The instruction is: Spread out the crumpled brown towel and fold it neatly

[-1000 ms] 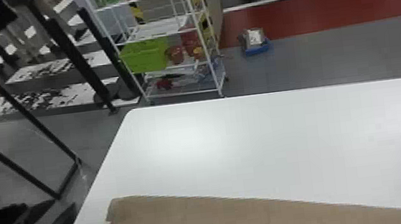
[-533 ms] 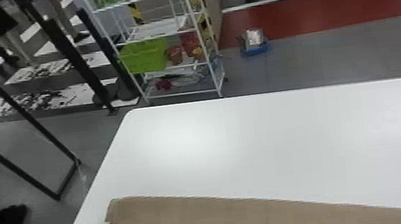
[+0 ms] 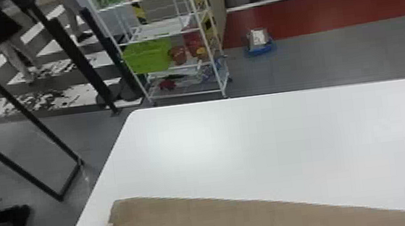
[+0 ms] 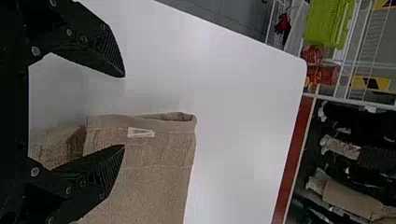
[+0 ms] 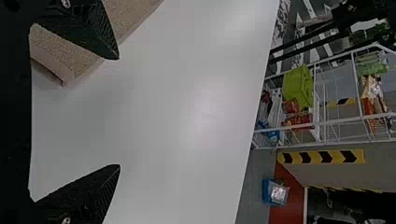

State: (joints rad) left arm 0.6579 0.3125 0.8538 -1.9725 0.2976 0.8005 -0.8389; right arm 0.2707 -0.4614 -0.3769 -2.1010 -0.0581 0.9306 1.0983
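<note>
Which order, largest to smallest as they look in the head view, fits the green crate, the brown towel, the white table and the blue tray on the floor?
1. White table
2. Brown towel
3. Green crate
4. Blue tray

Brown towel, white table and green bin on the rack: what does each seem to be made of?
The brown towel looks like matte terry cloth, likely cotton, from its nubby surface and flatter hem band. The white table has a smooth, satin top, perhaps laminate, showing soft glare. The green bin seems to be plastic, judging by its even, bright colour.
</note>
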